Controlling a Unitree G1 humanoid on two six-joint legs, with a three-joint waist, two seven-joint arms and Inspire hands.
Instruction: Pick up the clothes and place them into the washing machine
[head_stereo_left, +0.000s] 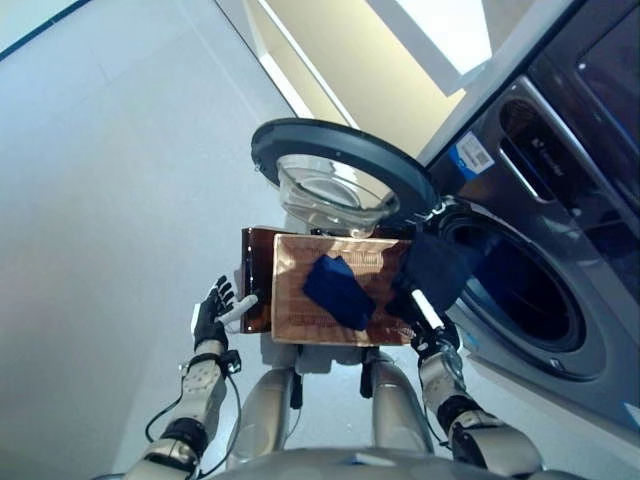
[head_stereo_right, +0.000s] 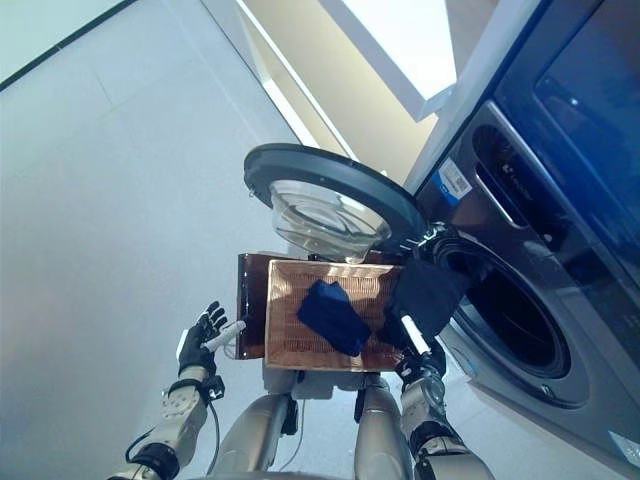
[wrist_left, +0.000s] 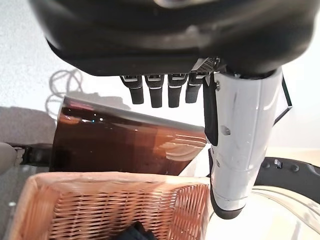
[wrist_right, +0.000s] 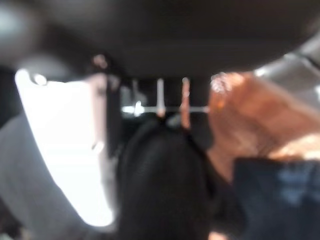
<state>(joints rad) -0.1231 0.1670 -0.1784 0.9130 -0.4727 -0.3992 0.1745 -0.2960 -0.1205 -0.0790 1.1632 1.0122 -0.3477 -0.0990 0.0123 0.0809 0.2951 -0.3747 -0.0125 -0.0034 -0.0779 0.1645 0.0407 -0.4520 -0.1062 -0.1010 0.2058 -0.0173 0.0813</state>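
Observation:
A blue garment (head_stereo_left: 338, 290) lies crumpled in the middle of a wicker basket (head_stereo_left: 295, 305). A dark garment (head_stereo_left: 432, 270) is lifted over the basket's right edge, right beside the washing machine's drum opening (head_stereo_left: 520, 290). My right hand (head_stereo_left: 436, 335) is below it, shut on this garment, with the white thumb pointing up; in the right wrist view the dark garment (wrist_right: 160, 180) fills the space before the fingers. My left hand (head_stereo_left: 212, 315) is open beside the left edge of the brown stand (head_stereo_left: 257, 275), holding nothing.
The basket rests on the brown stand, also seen in the left wrist view as the glossy brown stand (wrist_left: 125, 145) behind the basket (wrist_left: 100, 205). The machine's round glass door (head_stereo_left: 340, 170) is swung open just beyond the basket. Pale floor lies to the left.

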